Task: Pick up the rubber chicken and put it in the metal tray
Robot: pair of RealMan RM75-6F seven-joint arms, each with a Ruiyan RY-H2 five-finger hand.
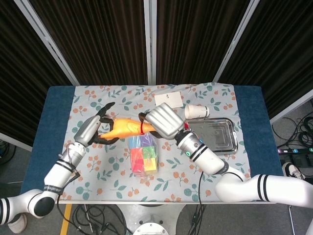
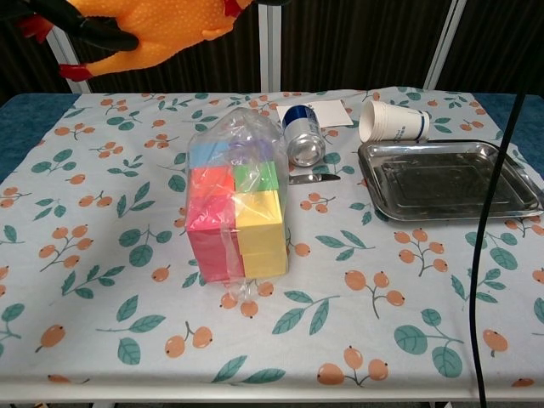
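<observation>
The orange rubber chicken (image 1: 124,129) hangs in the air above the table's middle left; the chest view shows it at the top left (image 2: 161,24). My right hand (image 1: 164,122) grips its neck end by the red collar. My left hand (image 1: 93,129) is at the tail end with its fingers spread wide above and below the body, and one black finger (image 2: 106,36) still lies across the underside. The metal tray (image 1: 210,136) sits empty at the right of the table (image 2: 450,183), well away from both hands.
A clear bag of coloured blocks (image 2: 238,204) stands mid-table, right under the chicken (image 1: 143,156). Behind it lie a drink can (image 2: 303,136) and a white card (image 1: 167,99). A paper cup (image 2: 395,121) lies by the tray's far corner. A black cable (image 2: 489,229) hangs at the right.
</observation>
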